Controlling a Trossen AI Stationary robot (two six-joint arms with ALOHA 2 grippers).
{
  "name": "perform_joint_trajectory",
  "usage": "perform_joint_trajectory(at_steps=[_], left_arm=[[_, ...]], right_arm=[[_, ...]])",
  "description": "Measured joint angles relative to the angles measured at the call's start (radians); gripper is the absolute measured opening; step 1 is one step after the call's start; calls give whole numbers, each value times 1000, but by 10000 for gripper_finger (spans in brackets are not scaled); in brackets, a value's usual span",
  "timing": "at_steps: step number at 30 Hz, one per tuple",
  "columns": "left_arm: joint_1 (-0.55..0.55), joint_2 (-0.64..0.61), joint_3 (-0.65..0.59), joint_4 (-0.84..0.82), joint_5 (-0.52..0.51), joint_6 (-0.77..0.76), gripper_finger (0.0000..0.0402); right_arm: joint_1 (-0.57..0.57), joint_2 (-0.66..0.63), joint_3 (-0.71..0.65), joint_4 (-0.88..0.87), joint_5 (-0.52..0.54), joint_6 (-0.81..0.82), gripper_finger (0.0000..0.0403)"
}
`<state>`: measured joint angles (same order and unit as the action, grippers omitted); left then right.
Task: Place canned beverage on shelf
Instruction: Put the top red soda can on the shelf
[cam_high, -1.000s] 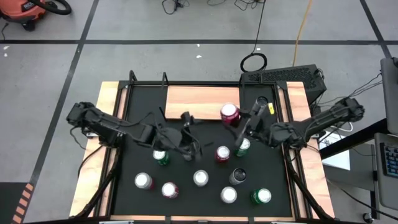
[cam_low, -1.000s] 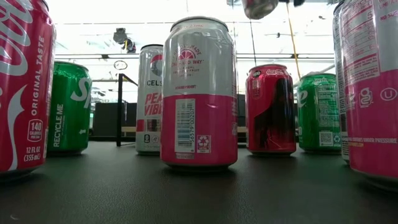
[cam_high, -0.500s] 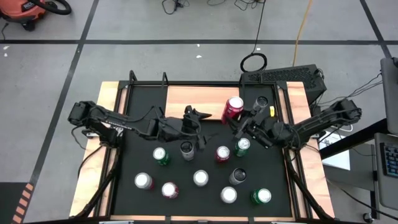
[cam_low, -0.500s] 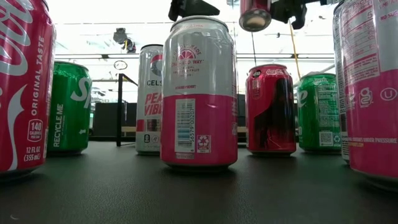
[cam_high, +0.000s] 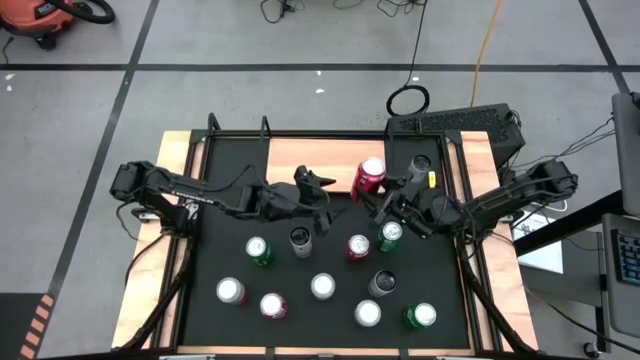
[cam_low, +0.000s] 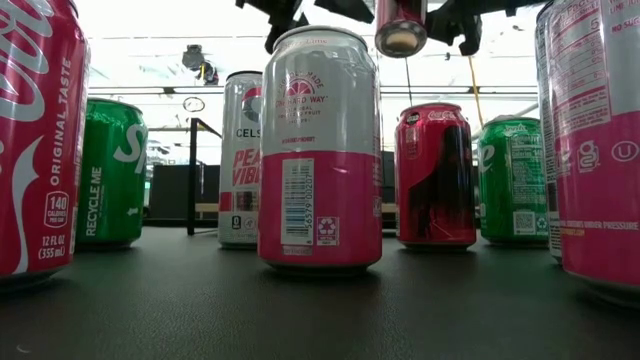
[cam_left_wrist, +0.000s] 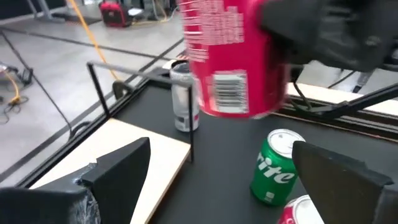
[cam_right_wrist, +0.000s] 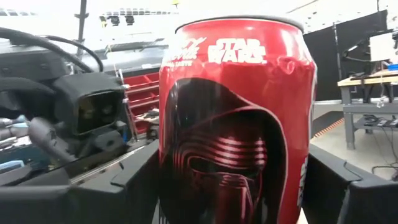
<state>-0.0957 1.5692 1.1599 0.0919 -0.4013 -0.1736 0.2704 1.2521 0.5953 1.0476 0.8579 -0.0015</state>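
Red can (cam_high: 371, 176), clamped in right gripper (cam_high: 384, 197), hangs over shelf (cam_high: 310, 160); left gripper (cam_high: 318, 183) gapes nearby.

red star wars can (cam_high: 371, 176) tilted, raised above light-brown wooden shelf (cam_high: 300, 158).

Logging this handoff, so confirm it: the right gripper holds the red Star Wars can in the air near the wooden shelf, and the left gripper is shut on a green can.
One thing is wrong: the left gripper is open and empty, as the left wrist view shows. The rest stands: the right gripper holds the red Star Wars can near the shelf.
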Motion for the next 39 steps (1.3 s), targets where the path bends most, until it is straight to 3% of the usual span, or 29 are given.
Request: perform_joint_trajectory(at_steps=[9, 17, 32, 39], left_arm=[[18, 0, 0, 37, 40, 43, 389], [14, 0, 0, 170, 190, 108, 389], [40, 94, 0, 324, 148, 105, 389], [67, 97, 0, 349, 156, 104, 389]], right_arm=[[-18, 39, 0, 65, -6, -10, 268], [-28, 39, 0, 95, -105, -19, 268], [-29, 39, 0, 116, -103, -36, 268], [-32, 38, 0, 125, -176, -30, 275]])
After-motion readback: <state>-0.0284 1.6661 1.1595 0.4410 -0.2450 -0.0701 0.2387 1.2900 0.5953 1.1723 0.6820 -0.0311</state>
